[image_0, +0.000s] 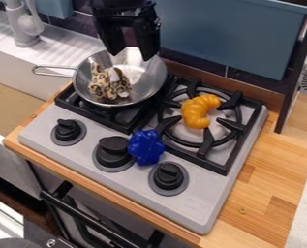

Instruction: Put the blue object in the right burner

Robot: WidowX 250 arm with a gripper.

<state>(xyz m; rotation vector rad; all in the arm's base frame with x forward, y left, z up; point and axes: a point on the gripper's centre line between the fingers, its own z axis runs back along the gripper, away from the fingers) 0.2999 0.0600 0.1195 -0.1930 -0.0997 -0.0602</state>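
A pan [152,80] bearing a spotted toy [102,88] covers the left burner [126,127]; the tool [133,53] hangs above, fingers parted, holding nothing. The blue object [145,147] sits beside the middle knob [113,149]. An orange croissant [196,112] blocks the right burner [208,144]; wooden worktop [262,179] borders the stove's [214,196] right edge.

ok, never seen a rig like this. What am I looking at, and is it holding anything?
There is one picture, from a fixed camera looking down at a slant. The machine is a single black robot arm, coming in from the top edge; its black two-finger gripper hangs over a round silver metal pan, fingers apart, nothing between them.

The pan sits on the left burner of a grey toy stove and holds a spotted, leopard-patterned object. An orange, crescent-shaped object lies on the right burner. The lumpy blue object to be moved is at the front, between the middle and right black knobs.
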